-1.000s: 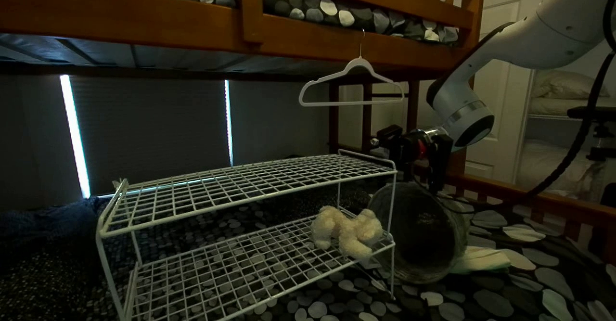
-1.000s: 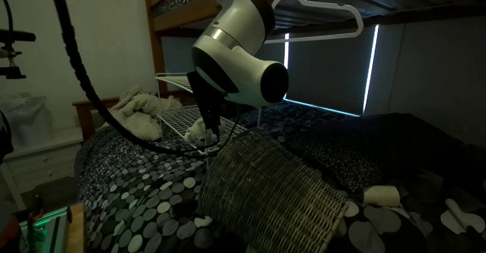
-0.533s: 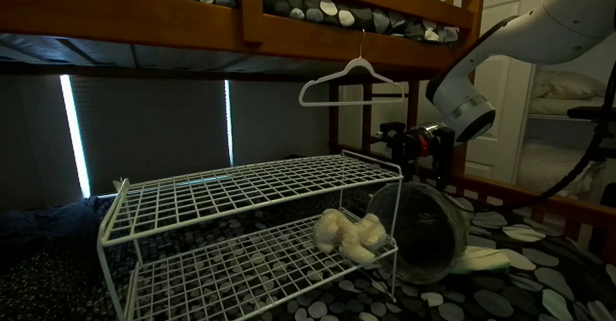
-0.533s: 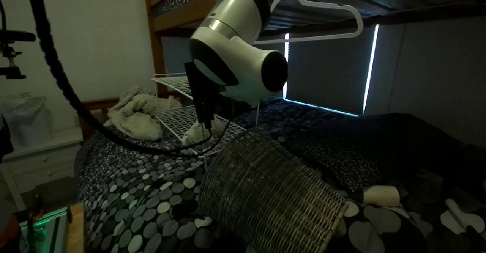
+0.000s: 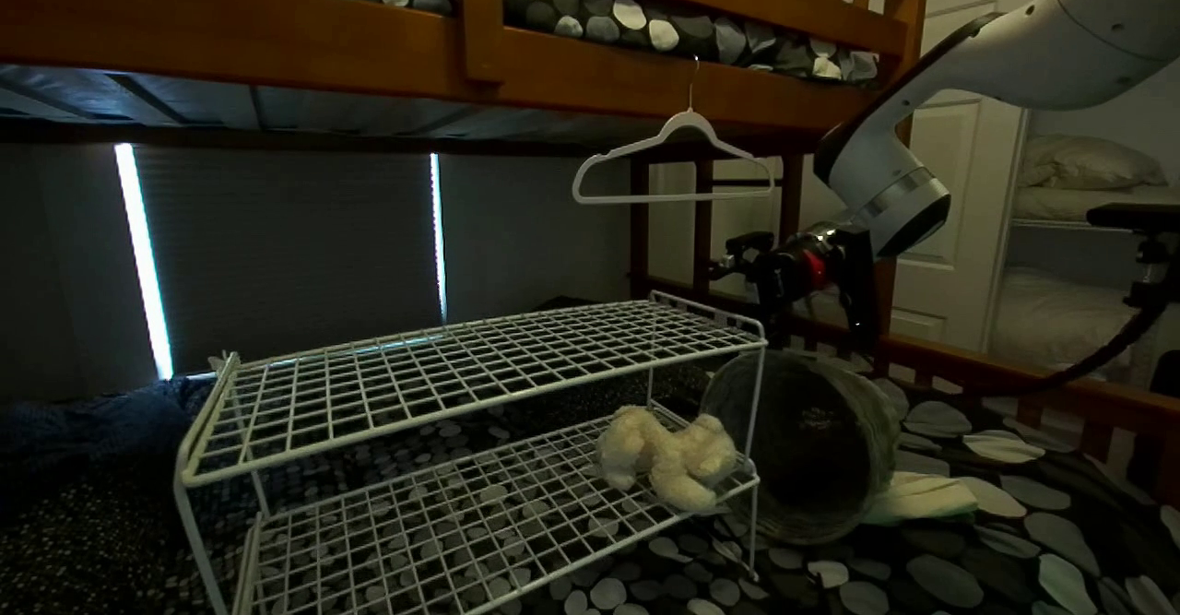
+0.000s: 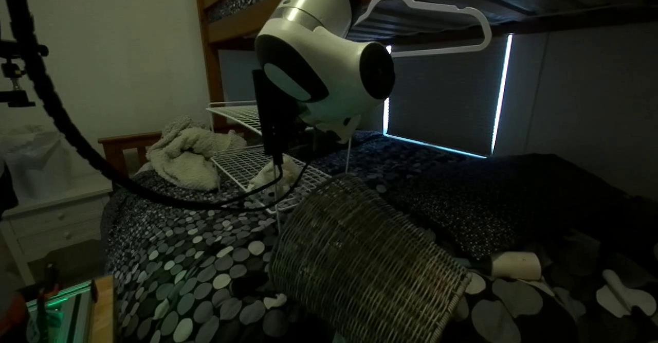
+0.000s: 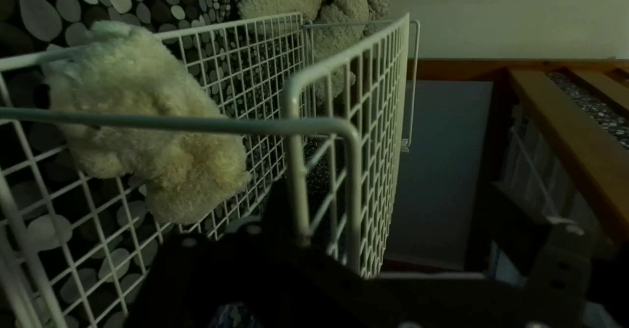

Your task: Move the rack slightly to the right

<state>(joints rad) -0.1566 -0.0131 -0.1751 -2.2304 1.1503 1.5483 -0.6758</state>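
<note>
Rack (image 5: 461, 412) sits on the dotted bedding (image 5: 959, 541), its top just swayed slightly back from the arm (image 5: 996, 66); the gripper (image 5: 747, 294) seems spread wide by its end, grasping nothing I can make out in this gloom; so the rightward shift probably isn't settled.

TEXT/LABELS: none legible | BRANDS: none legible | NUMBERS/SIGNS: none legible

The rack (image 5: 475, 412) in front of me is wide and low, white wire throughout: two flat grid tiers, one above the other, joined by thin legs. A low rail rises at each end of the upper tier. It stands upright on the dark, spotted surface (image 5: 977, 560), though I can't tell whether every foot touches down.
</note>
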